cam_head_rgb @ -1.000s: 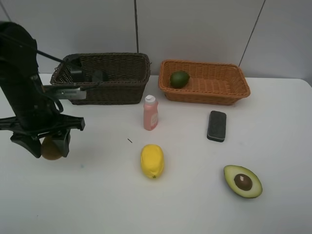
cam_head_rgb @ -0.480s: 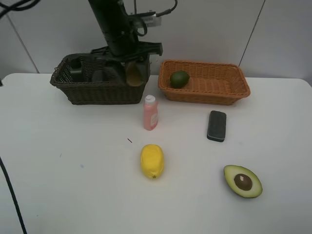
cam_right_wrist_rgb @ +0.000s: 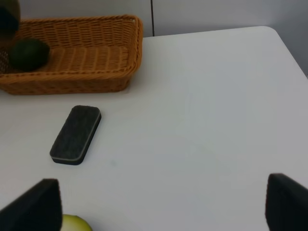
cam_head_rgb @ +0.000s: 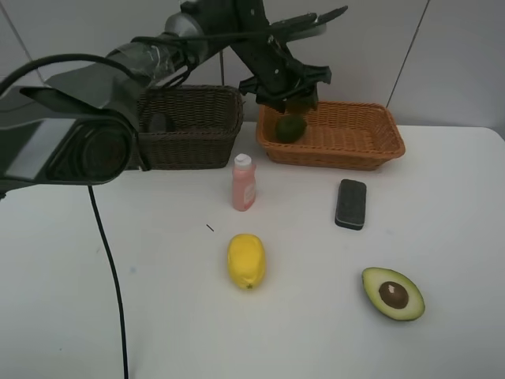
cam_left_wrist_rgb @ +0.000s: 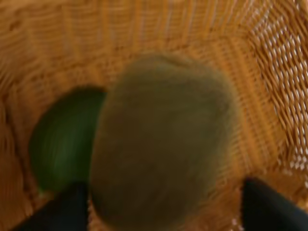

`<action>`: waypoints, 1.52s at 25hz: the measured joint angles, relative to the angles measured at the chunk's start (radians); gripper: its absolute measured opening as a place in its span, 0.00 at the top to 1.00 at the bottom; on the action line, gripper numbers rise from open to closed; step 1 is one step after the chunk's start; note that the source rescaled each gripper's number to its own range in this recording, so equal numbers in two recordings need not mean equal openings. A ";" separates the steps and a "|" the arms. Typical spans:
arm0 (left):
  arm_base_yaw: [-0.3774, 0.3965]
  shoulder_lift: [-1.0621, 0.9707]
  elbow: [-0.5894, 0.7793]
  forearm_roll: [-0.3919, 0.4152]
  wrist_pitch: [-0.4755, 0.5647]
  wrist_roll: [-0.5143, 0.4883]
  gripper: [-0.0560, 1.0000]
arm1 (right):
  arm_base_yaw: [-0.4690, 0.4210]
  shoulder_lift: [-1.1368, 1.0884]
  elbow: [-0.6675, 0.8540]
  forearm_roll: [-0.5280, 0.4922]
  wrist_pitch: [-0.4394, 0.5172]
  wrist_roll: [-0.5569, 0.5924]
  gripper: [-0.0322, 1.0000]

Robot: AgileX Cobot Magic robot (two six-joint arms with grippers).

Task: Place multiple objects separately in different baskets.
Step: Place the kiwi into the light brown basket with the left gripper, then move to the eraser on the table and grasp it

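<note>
As the left tool hangs over the orange basket, its jaws stand apart around the kiwi.
Dropping straight onto the lime beneath, the kiwi could glance off it and hop the low rim onto the surface. Left to right: 1 dark basket, 1 pink bottle, 1 lemon, 1 lime, 1 kiwi, 1 orange basket, 1 eraser, 1 avocado half. The right tool gapes empty.
</note>
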 joint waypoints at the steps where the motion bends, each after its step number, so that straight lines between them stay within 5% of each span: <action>1: 0.000 0.009 -0.004 -0.001 -0.014 0.007 0.13 | 0.000 0.000 0.000 0.000 0.000 0.000 0.00; 4: 0.000 0.012 -0.007 -0.002 -0.037 0.012 0.03 | 0.000 0.000 0.000 0.000 0.000 0.000 0.00; 8: 0.000 -0.003 -0.013 -0.002 -0.013 0.023 0.01 | 0.000 0.000 0.000 0.000 0.000 0.000 0.00; 17: 0.000 -0.143 -0.014 0.034 0.310 0.052 0.01 | 0.000 0.000 0.000 0.000 0.000 0.000 0.00; 25: -0.003 -0.229 0.005 0.008 0.312 0.077 0.01 | 0.000 0.000 0.000 0.000 0.000 0.000 0.00; 33: 0.012 -0.461 0.272 0.117 0.312 0.189 0.01 | 0.000 0.000 0.000 0.000 0.000 0.000 0.00; 38: 0.099 -0.691 0.571 0.241 0.312 0.130 0.01 | 0.000 0.000 0.000 0.000 0.000 0.000 0.00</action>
